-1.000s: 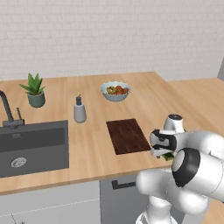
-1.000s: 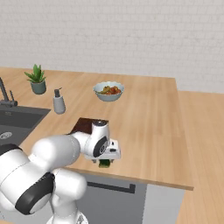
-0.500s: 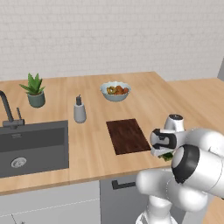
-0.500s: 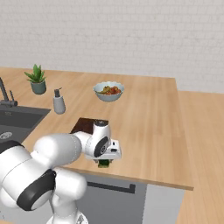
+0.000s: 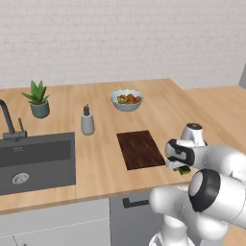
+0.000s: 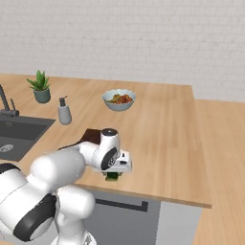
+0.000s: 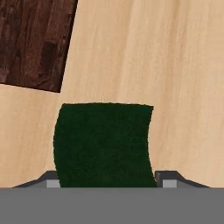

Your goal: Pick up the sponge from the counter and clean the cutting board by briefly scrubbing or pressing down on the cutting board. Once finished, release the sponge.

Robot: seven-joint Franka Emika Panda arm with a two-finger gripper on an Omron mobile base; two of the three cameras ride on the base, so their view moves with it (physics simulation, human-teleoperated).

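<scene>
The dark green sponge (image 7: 105, 144) is held just above the light wooden counter (image 5: 101, 158) near its front edge, just right of the reddish-brown cutting board (image 5: 140, 149). My gripper (image 7: 107, 180) is down over it, one fingertip pressed against each side, so it is shut on the sponge. From the base cameras the sponge (image 5: 184, 170) peeks out under the hand, and the gripper (image 6: 113, 174) sits low at the counter with the sponge (image 6: 112, 177) beneath it. A corner of the cutting board (image 7: 35, 39) shows at the hand view's upper left, and part of the cutting board (image 6: 92, 136) shows behind the arm.
A fruit bowl (image 5: 126, 100) stands behind the board, with a soap dispenser (image 5: 87, 121) to the board's left. The dark sink (image 5: 36, 161) with its tap and a potted plant (image 5: 38, 98) are at the far left. The counter's front edge runs just below the hand.
</scene>
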